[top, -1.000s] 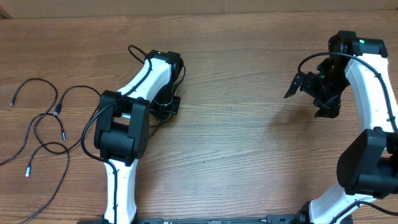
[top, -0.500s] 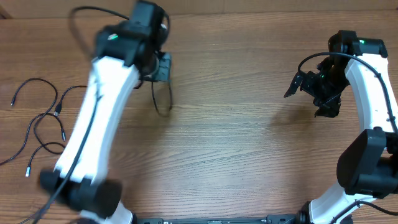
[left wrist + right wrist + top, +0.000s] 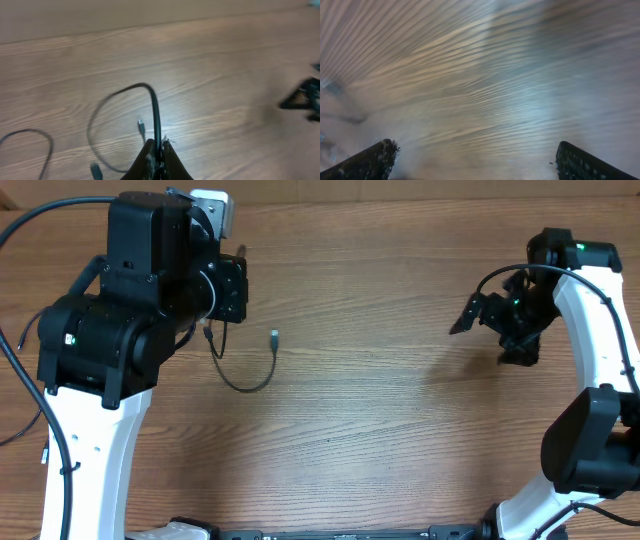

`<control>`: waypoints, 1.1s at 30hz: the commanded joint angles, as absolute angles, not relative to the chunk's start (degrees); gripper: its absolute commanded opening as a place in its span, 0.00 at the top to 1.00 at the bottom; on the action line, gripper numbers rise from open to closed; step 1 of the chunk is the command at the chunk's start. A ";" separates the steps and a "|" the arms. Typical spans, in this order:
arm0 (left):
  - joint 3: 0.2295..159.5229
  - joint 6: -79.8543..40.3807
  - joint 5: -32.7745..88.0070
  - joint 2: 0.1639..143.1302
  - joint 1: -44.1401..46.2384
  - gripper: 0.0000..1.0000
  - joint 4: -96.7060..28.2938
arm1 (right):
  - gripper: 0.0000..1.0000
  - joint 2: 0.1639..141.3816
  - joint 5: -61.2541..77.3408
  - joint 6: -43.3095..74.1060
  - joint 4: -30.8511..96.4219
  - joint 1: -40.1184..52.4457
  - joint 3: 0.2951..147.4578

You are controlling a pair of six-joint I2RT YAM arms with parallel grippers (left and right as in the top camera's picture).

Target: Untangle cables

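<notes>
Overhead: left arm (image 3: 120,330) sits high, close to the camera, over the left part of the surface (image 3: 380,430). One cable (image 3: 243,386) hangs from under its wrist, loops down, then comes back up to a silver plug tip (image 3: 275,335). Other cables (image 3: 14,436) are at the far left edge, mostly hidden behind the arm. Right end effector (image 3: 490,337) is well apart on the right side, fingers spread wide, nothing between them.

Left wrist: left end effector (image 3: 159,152) is pinched closed on that cable. The cord rises out of the fingertips, arcs over to the left and drops in a blurred loop. Another cable lies on the wood at lower left.

Right wrist: fingertips (image 3: 375,160) sit at the frame's bottom corners, wide open, only blurred wood grain between them.
</notes>
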State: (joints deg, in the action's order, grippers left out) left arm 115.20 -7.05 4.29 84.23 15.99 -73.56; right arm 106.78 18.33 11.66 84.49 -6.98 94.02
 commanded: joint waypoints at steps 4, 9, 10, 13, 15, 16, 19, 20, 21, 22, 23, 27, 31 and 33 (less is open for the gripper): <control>116.01 -4.21 10.17 84.64 15.66 0.96 -73.12 | 0.00 105.56 25.58 5.67 83.00 -2.55 94.08; 116.05 -4.29 -0.51 83.70 15.66 0.96 -73.63 | 0.00 105.56 24.91 5.72 81.76 -0.80 94.08; 116.11 -4.32 -3.44 83.15 15.62 0.96 -73.65 | 0.00 105.56 24.91 5.72 81.76 -0.80 94.08; 116.57 -5.50 -11.99 81.21 14.35 0.96 -73.43 | 0.00 105.56 24.91 5.72 81.76 -0.80 94.08; 117.23 -5.80 -17.15 79.61 12.67 0.96 -73.10 | 0.00 105.56 24.91 5.72 81.73 -0.80 94.08; 117.58 -5.78 -19.57 78.76 11.44 0.96 -72.84 | 0.00 105.56 24.91 5.72 81.73 -0.80 94.08; 117.93 -5.80 -27.42 76.53 6.98 0.96 -71.50 | 0.00 105.56 24.91 5.72 81.73 -0.80 94.08; 117.93 -5.82 -30.74 75.81 4.97 0.96 -70.83 | 0.00 105.56 24.93 5.74 81.73 -0.80 94.08; 117.93 -5.82 -32.80 75.40 3.75 0.96 -70.37 | 0.00 105.56 24.93 5.74 81.73 -0.80 94.08; 117.93 -5.85 -35.73 74.98 2.04 0.96 -69.69 | 0.00 105.56 24.93 5.89 81.73 -0.80 94.08; 117.93 -5.82 -38.24 74.76 0.82 0.96 -69.17 | 0.00 105.56 24.95 5.91 81.73 -0.80 94.08; 117.91 -7.68 -53.25 74.67 -4.62 0.96 -65.84 | 0.00 105.56 24.95 5.91 81.82 -0.80 94.08; 117.91 -10.00 -59.44 74.81 -6.17 0.96 -64.16 | 0.00 105.56 24.93 5.91 82.06 -0.80 94.08; 117.86 -10.85 -61.19 75.02 -6.28 0.96 -63.83 | 0.00 105.56 24.93 5.91 82.15 -0.80 94.08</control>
